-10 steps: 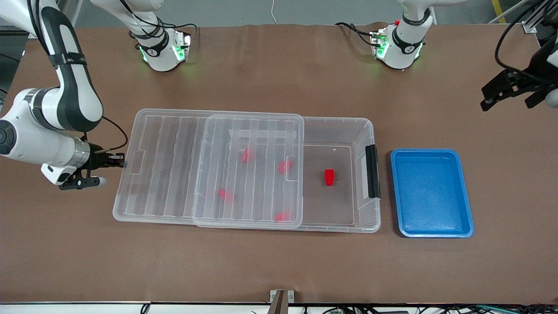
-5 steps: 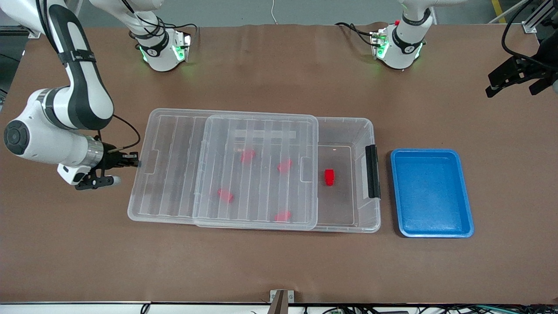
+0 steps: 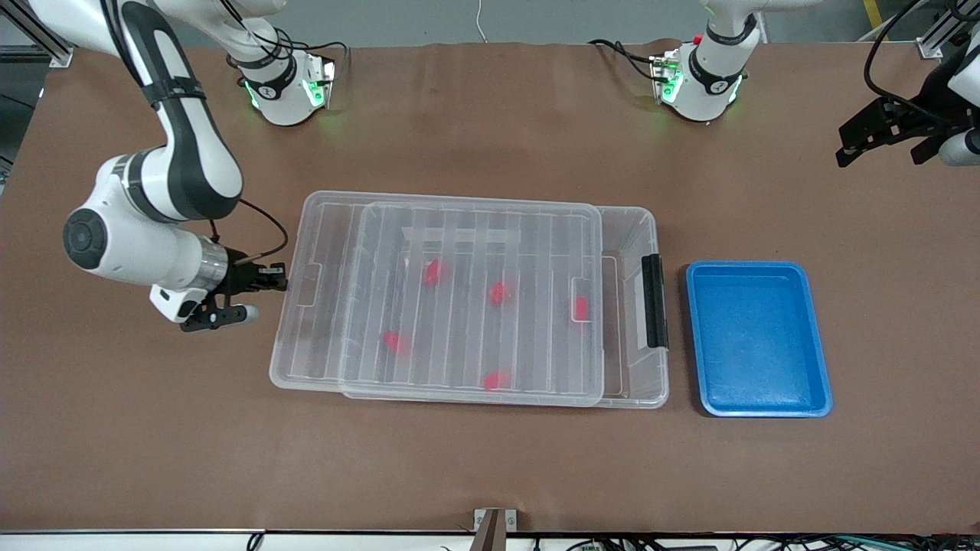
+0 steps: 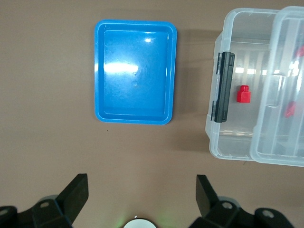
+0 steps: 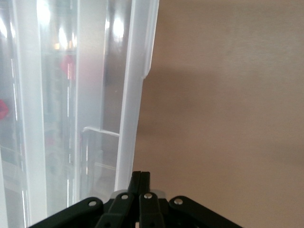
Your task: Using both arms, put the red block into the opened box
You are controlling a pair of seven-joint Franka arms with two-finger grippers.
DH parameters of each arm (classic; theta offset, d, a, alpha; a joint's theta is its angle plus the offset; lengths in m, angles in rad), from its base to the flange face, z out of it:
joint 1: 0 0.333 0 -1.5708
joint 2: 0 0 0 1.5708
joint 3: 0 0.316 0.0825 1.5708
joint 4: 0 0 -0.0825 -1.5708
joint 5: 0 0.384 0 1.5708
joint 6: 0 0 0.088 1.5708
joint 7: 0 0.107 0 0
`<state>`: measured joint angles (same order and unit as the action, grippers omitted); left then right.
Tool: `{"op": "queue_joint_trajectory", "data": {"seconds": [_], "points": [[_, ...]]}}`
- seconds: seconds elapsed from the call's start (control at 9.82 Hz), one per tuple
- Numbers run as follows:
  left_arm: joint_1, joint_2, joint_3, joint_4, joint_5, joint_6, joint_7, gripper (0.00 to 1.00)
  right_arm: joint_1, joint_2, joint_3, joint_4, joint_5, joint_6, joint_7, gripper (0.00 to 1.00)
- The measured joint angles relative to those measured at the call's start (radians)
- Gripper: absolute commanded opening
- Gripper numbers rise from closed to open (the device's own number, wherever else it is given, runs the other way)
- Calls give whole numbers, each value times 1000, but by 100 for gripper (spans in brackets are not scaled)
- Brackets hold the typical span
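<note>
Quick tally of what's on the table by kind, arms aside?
Red blocks: 5, all in the box
Clear box: 1
Ribbed clear lid: 1, lying across the box
Blue tray: 1
Total: 8

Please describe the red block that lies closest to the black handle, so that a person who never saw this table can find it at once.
Find the large clear box in the middle of the table, beside the blue tray, and look at its short end with the black bar handle. The red block lies on the box floor just inside that handle. It is the one nearest the handle; the other red pieces lie deeper under the ribbed lid.
</note>
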<state>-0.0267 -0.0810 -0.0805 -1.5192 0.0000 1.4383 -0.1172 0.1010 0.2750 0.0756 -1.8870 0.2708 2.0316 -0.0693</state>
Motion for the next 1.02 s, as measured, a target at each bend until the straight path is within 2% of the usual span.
{"op": "queue_joint_trajectory", "data": {"seconds": [0.31,0.71,0.81,0.92,1.02], "points": [[-1,-49,-2,-40,0,14,1,100,63,28,0,37,0,5,82,0],[-2,-51,-7,-41,0,15,13,100,70,40,0,46,0,10,96,0],[0,-51,-6,-41,0,15,30,100,70,40,0,46,0,10,97,15],[1,-51,-4,-41,0,14,40,100,70,40,-3,46,0,10,100,90],[2,-51,-2,-41,0,14,42,100,67,37,-15,52,-6,4,104,100]]}}
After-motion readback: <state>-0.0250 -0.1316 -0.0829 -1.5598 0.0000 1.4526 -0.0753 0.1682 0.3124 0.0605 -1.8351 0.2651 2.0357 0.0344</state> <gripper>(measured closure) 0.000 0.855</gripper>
